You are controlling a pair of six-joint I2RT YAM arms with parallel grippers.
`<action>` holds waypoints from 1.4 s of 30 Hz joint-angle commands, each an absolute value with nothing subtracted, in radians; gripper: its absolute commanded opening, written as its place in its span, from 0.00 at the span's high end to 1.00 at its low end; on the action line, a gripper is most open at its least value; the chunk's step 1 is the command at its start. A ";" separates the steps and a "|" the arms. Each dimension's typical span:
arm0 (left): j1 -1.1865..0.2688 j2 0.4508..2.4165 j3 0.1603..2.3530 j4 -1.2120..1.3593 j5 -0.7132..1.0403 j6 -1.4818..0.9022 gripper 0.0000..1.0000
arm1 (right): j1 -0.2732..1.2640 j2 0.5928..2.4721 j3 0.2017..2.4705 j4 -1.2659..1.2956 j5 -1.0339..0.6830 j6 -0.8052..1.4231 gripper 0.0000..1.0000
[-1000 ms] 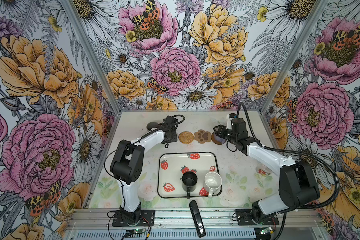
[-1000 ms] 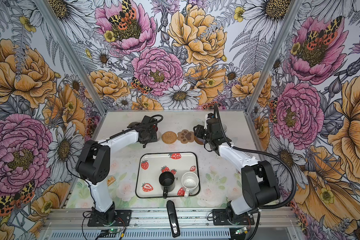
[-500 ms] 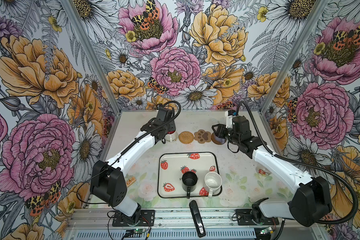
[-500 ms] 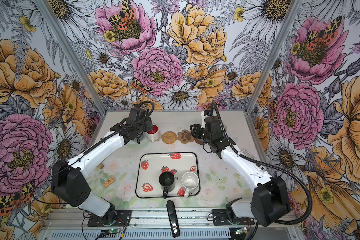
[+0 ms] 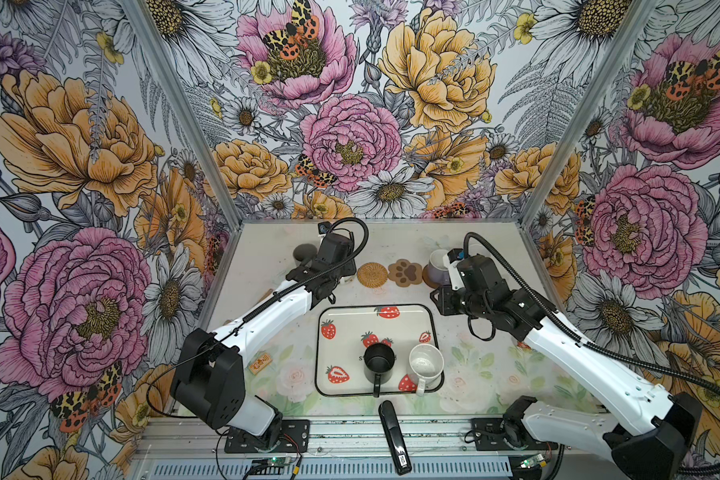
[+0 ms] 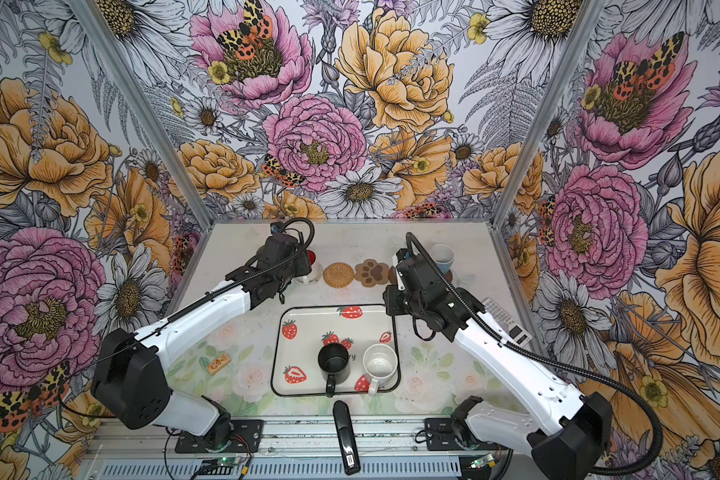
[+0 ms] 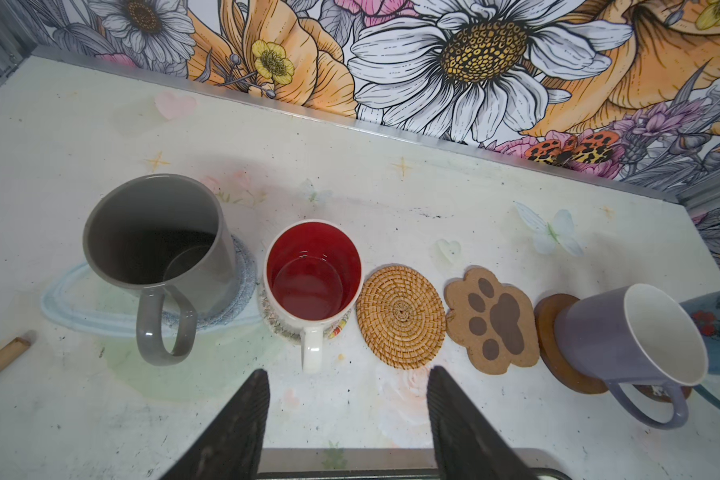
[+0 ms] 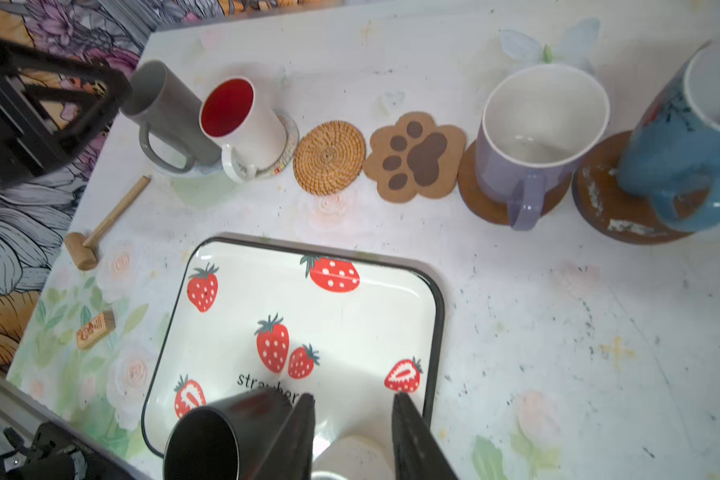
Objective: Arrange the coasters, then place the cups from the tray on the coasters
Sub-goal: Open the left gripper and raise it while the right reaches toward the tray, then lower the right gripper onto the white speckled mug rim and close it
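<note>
At the far left of the row the grey mug (image 7: 154,237) stands on the grey-blue crocheted coaster (image 7: 242,286), the same as a second ago. Just to its right is the change: the white mug with red inside (image 7: 312,270) now stands alone on the clear beaded coaster (image 7: 275,324). The left gripper (image 7: 346,374) has risen, its fingers released and apart, with nothing between them. In the middle, the rattan coaster (image 7: 400,318) and the paw coaster (image 7: 493,320) are bare. Further right the lavender mug (image 7: 624,332) sits on a brown disc (image 7: 551,332), and the light blue mug (image 8: 682,145) sits on the second brown disc (image 8: 607,208). The right gripper (image 8: 352,399) has left the lavender mug and now hangs over the tray (image 8: 350,316), fingers apart, holding nothing. I judge that four cups are placed. The black mug (image 5: 378,359) and the white mug (image 5: 426,363), on the near part of the tray, remain for the two bare coasters.
</note>
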State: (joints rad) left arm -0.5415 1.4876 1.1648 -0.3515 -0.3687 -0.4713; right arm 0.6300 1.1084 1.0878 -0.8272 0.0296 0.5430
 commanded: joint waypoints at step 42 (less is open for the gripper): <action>-0.485 1.396 1.047 -0.235 -0.304 -0.462 0.37 | 1.384 1.129 0.871 -1.059 0.307 1.326 0.49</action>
